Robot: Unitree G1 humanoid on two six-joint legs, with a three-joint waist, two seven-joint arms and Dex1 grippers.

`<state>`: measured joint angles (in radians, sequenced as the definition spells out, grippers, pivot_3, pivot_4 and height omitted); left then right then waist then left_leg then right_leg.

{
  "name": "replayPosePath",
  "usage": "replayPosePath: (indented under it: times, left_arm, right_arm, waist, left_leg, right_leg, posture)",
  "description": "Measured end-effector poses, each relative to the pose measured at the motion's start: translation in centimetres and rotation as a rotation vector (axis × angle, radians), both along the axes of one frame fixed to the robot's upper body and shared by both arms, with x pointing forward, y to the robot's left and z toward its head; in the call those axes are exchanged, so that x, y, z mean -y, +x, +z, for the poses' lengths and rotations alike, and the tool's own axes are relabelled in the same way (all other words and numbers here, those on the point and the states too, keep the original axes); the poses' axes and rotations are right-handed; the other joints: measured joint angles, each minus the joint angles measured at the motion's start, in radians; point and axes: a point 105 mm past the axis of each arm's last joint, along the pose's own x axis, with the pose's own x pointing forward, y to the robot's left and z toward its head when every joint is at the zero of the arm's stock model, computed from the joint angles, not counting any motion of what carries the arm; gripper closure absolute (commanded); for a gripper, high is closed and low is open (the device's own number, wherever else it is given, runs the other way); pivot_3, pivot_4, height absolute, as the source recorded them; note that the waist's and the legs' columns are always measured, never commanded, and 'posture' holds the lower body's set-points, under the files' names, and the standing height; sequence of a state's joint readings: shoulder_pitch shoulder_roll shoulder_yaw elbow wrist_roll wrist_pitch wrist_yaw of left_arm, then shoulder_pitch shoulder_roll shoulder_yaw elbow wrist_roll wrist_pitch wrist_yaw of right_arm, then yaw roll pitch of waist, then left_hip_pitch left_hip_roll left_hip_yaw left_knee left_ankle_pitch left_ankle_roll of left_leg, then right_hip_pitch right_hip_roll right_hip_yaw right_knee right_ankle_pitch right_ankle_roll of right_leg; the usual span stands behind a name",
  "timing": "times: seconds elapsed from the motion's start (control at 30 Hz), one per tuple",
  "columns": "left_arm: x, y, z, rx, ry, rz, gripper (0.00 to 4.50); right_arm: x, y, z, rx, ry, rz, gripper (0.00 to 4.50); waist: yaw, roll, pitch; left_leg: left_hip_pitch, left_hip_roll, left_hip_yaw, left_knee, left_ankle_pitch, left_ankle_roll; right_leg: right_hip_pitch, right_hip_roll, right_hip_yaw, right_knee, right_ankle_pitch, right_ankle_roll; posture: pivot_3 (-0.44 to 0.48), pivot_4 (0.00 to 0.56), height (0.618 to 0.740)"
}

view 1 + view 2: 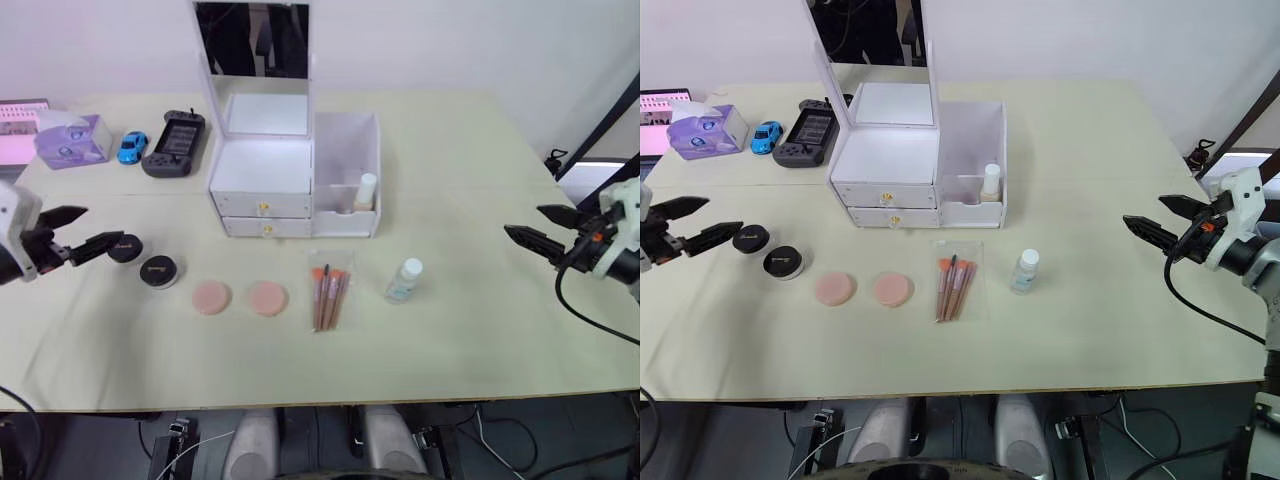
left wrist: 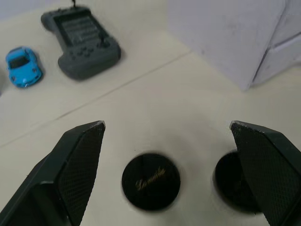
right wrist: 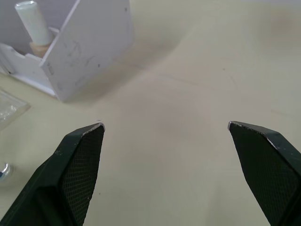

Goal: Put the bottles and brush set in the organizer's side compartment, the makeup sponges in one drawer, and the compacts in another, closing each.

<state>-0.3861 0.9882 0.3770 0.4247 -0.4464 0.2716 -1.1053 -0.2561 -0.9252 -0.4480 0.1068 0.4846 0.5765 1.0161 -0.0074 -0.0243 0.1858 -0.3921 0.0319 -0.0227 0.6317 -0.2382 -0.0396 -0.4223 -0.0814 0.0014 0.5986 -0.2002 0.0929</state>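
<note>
The white organizer point(image 1: 262, 178) stands mid-table with its mirror upright and both drawers shut. A beige bottle point(image 1: 366, 192) stands in its side compartment point(image 1: 346, 150). In front lie the clear bluish bottle point(image 1: 404, 281), the brush set point(image 1: 330, 288) and two pink makeup sponges point(image 1: 211, 297) point(image 1: 267, 298). Two black compacts point(image 1: 125, 248) point(image 1: 159, 270) sit to the left. My left gripper point(image 1: 100, 226) is open, just left of the farther compact, which lies ahead between its fingers. My right gripper point(image 1: 523, 220) hangs open over bare table at the far right.
At the back left stand a pale purple box point(image 1: 72, 140), a blue toy car point(image 1: 132, 146) and a dark handheld game console point(image 1: 175, 143). A pink-lit screen point(image 1: 15, 135) sits at the far left edge. The table's front edge point(image 1: 320, 400) runs close below the items.
</note>
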Motion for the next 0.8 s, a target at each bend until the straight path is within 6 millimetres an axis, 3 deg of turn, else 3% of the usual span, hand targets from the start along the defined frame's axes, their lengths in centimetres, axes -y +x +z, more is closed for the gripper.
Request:
replayPosePath:
  times: [0.1, 0.17, 0.33, 0.6, 0.7, 0.77, 0.8]
  left_arm:
    - [3.8, 0.5, 3.5, 0.081, -0.023, -0.143, 0.00]
    - [6.8, 0.3, 4.7, 0.084, -0.007, -0.265, 0.00]
    - [14.2, -0.6, 2.1, -0.050, 0.092, -0.570, 0.00]
    - [20.7, -1.8, 2.1, -0.053, 0.063, -0.818, 0.00]
    - [21.5, -2.0, 1.5, -0.073, 0.052, -0.854, 0.00]
    - [21.9, -2.3, 1.2, -0.086, 0.050, -0.886, 0.00]
    - [22.0, -2.4, 1.1, -0.088, 0.052, -0.895, 0.00]
  right_arm:
    - [-2.2, -0.8, 1.2, -0.012, -0.005, 0.095, 0.04]
    - [-4.1, -1.5, 2.1, -0.018, 0.002, 0.170, 0.04]
    - [-9.5, -3.5, 2.7, 0.001, -0.021, 0.340, 0.04]
    - [-14.0, -4.4, 0.0, -0.016, -0.009, 0.376, 0.04]
    - [-14.4, -4.5, -1.2, -0.051, -0.029, 0.365, 0.86]
    - [-14.6, -4.4, -1.8, -0.061, -0.033, 0.358, 1.80]
    - [-14.8, -4.3, -2.0, -0.060, -0.041, 0.357, 1.80]
  waist:
    - [-0.004, 0.000, 0.000]
    - [-0.006, 0.000, 0.000]
    - [-0.006, -0.001, 0.000]
    - [-0.003, -0.002, 0.000]
    - [-0.005, -0.002, 0.000]
    - [-0.006, -0.002, 0.000]
    - [-0.006, -0.002, 0.000]
  left_leg:
    - [0.000, 0.000, 0.000, 0.000, 0.000, 0.000]
    - [0.000, 0.000, 0.000, 0.000, 0.000, 0.000]
    - [0.001, 0.000, 0.000, 0.000, 0.000, 0.000]
    - [0.000, 0.000, 0.001, 0.002, 0.000, 0.000]
    - [0.000, 0.000, 0.000, 0.002, 0.000, 0.000]
    - [0.000, 0.000, 0.000, 0.002, 0.000, 0.000]
    - [0.000, 0.000, 0.000, 0.002, 0.000, 0.000]
  right_leg:
    - [0.000, 0.000, 0.000, 0.000, 0.000, 0.000]
    - [0.000, 0.000, 0.001, 0.000, 0.000, 0.000]
    - [0.000, 0.002, 0.002, 0.000, -0.001, 0.002]
    - [0.001, 0.002, 0.003, 0.000, -0.002, 0.004]
    - [0.001, 0.002, 0.003, 0.000, -0.002, 0.003]
    - [0.001, 0.002, 0.003, 0.000, -0.002, 0.003]
    - [0.001, 0.002, 0.003, 0.000, -0.002, 0.004]
  posture:
    - [0.000, 0.150, 0.740]
    - [0.000, 0.150, 0.740]
    - [0.000, 0.150, 0.740]
    - [0.000, 0.150, 0.740]
    - [0.000, 0.150, 0.740]
    - [0.000, 0.150, 0.740]
    - [0.000, 0.150, 0.740]
